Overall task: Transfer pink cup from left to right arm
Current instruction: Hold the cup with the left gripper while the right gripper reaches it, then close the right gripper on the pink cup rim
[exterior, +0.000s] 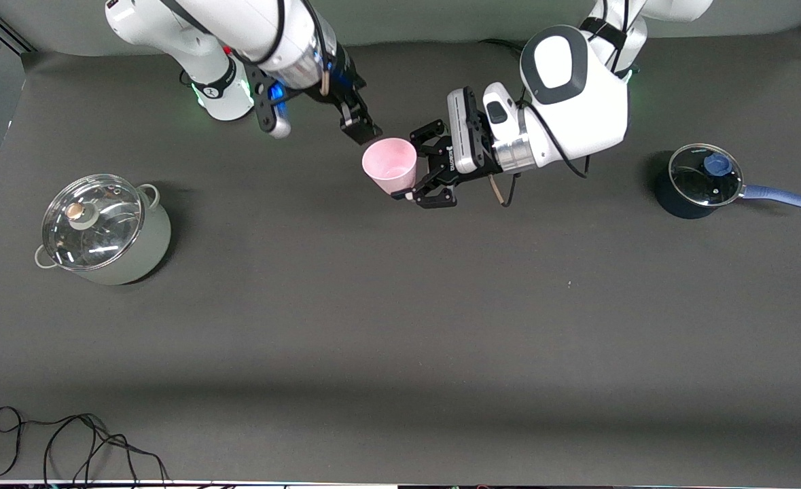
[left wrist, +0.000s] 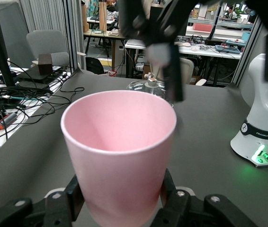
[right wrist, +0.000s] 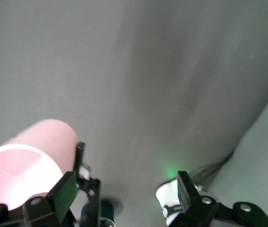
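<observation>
Pots sat well apart from the handover: a lidded steel pot [exterior: 104,227] toward the right arm's end of the worktop [exterior: 400,326], a small blue pan [exterior: 702,180] toward the left arm's end. Between them, up in the air over the worktop's middle, hung the cup [exterior: 390,166].

Right fingers [exterior: 361,125] stood spread wide, tips just beside the cup's rim and not yet around it; in the right wrist view the cup [right wrist: 27,163] lay outside one finger [right wrist: 67,191], not between the pair. Done well, this step would probably need that arm to shift until the cup wall lay squarely between both fingers, then clench before anything lets go.

Left fingers [exterior: 424,173] were clenched on the cup's lower wall, holding it tilted with its mouth toward the camera; the left wrist view showed the cup [left wrist: 120,151] seated between the pads [left wrist: 75,198].

Right arm reached down and inward from its base, wrist angled toward the cup. Left arm lay nearly level, its wrist turned sideways toward the other.
</observation>
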Robot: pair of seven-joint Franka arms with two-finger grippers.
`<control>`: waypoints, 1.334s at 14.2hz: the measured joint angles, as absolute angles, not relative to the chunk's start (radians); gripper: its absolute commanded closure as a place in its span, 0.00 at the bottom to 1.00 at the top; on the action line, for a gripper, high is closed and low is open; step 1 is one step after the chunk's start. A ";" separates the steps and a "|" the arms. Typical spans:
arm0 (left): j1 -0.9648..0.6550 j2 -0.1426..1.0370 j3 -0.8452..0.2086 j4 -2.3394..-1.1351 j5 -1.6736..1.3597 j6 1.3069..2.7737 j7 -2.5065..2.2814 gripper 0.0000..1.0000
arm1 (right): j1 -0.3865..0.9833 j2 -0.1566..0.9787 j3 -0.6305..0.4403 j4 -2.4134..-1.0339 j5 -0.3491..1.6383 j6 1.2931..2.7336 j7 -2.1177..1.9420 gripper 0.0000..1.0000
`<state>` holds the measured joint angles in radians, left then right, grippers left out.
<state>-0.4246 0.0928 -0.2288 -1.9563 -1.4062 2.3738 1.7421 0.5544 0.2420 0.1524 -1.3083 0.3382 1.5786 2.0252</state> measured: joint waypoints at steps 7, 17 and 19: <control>-0.423 0.100 -0.226 -1.956 -1.407 2.389 1.742 0.62 | 0.568 0.265 0.152 -1.292 0.305 1.593 2.025 0.01; -0.424 0.099 -0.231 -1.955 -1.407 2.389 1.742 0.62 | 0.569 0.271 0.151 -1.243 0.265 1.606 2.025 0.01; -0.424 0.098 -0.231 -1.955 -1.407 2.389 1.742 0.62 | 0.569 0.280 0.151 -1.244 0.253 1.606 2.025 0.01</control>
